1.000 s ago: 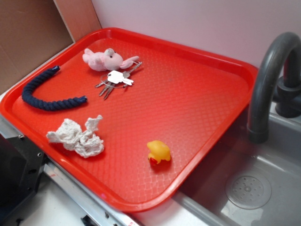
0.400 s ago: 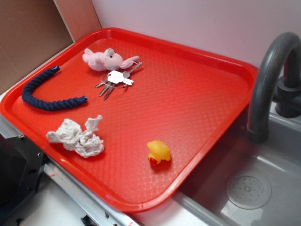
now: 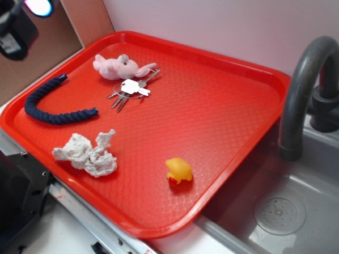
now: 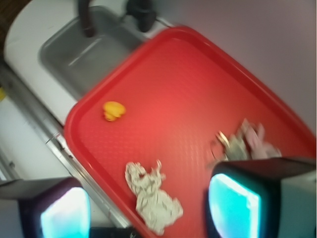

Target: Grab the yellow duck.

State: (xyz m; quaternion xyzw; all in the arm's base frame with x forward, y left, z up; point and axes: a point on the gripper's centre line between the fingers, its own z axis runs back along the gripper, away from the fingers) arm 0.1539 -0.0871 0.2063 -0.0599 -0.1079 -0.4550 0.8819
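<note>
The task is at its opening step, the approach: the yellow duck (image 3: 178, 171) lies untouched in the lower middle of the exterior frame, on the red tray (image 3: 212, 106) close to the tray's near edge and just beside the grey sink (image 3: 280, 211) at lower right. The hand (image 3: 18, 21) shows only as a dark shape at the upper left corner of that frame, well apart from the duck and high over the tray's far side. In the wrist view its two fingers (image 4: 233, 203) stand apart with a wide gap between them, nothing held, and the duck appears small at the upper left. The next move, as I judge it, calls for carrying the hand across the tray, past the crumpled white cloth (image 3: 87, 153), centring the gap over the duck, then lowering with the fingers kept apart until they straddle it.
</note>
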